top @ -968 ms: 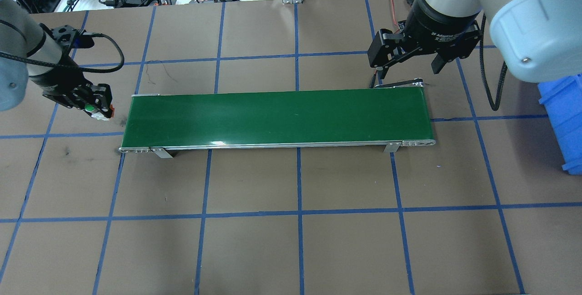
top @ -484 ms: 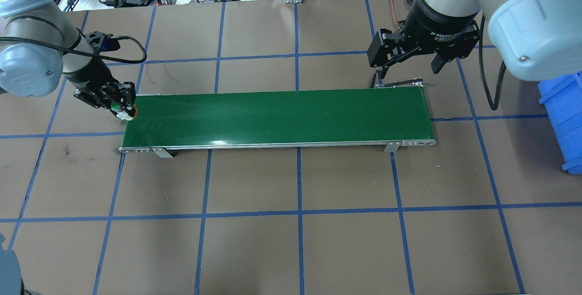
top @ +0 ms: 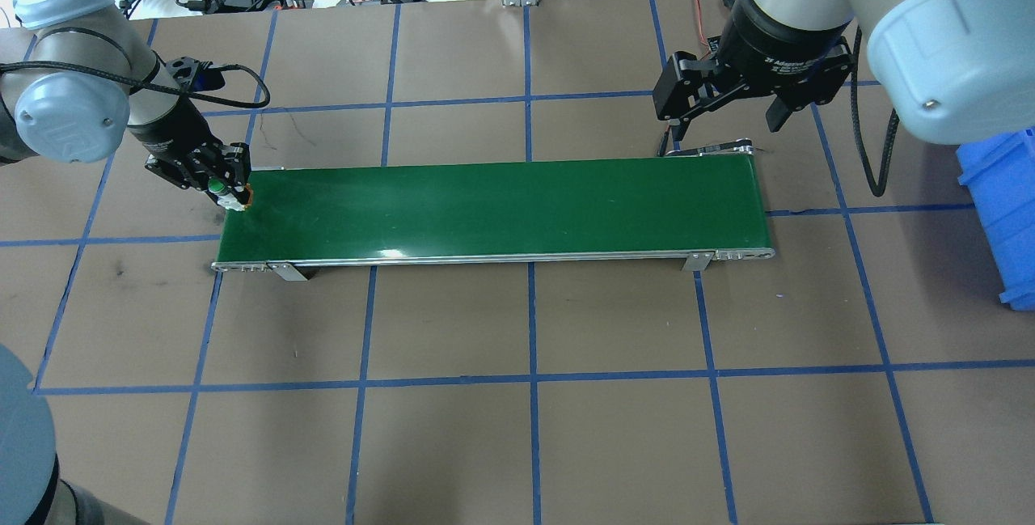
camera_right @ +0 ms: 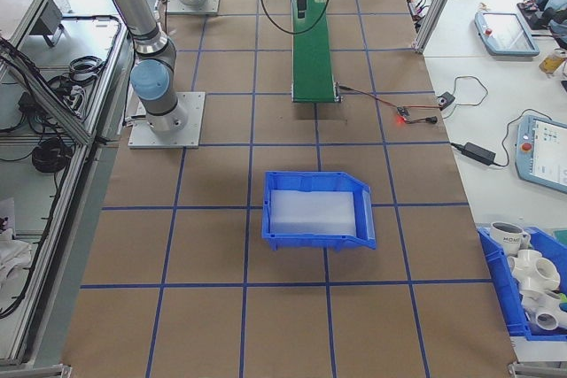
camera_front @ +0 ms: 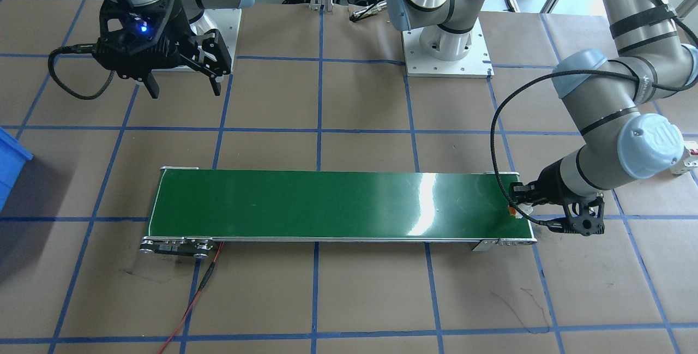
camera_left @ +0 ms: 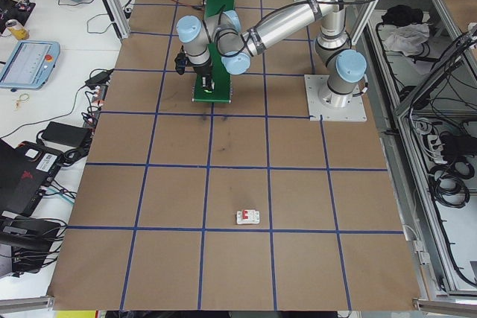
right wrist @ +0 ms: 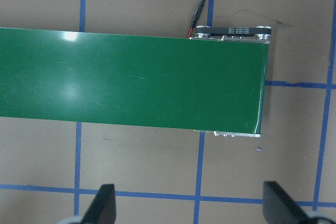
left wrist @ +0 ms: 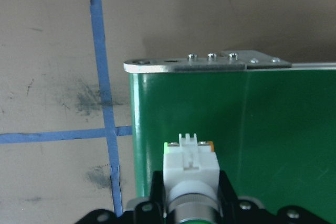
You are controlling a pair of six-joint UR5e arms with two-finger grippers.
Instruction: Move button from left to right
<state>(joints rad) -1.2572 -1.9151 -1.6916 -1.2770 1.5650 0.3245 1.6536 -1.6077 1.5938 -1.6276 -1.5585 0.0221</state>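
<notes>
In the front-facing view the left hand point(camera_front: 515, 208) reaches in from the view's right at the end of the green conveyor belt point(camera_front: 338, 204), clamped on the button point(camera_front: 512, 211), of which only a bit of orange and white shows at the belt's edge; the right hand point(camera_front: 182, 84) hangs over the brown worktop point(camera_front: 349, 299) behind the belt's other end, its fingers spread wide with nothing between them, and a blue bin point(camera_front: 11, 166) shows at the view's left edge. From overhead, the left hand point(top: 228, 193) holds the button point(top: 226, 192) right at the belt's point(top: 493, 205) left end, green cap towards the arm and orange base towards the belt, while the right hand point(top: 728, 124) stands wide apart beyond the belt's far right corner. The left-end view shows the near arm bent down over the near end of the belt point(camera_left: 212, 91), and a white breaker with a red mark point(camera_left: 248, 217) lying well apart on the worktop (alone, nearer the camera). The right-end view shows the blue bin point(camera_right: 319, 210) near the belt's end point(camera_right: 314, 50). The left wrist camera shows the button point(left wrist: 190, 166) gripped between the fingers point(left wrist: 157, 190), its white body over the belt's end edge. The right wrist camera shows both fingertips point(right wrist: 103, 203) far apart over the brown worktop beside the belt.
</notes>
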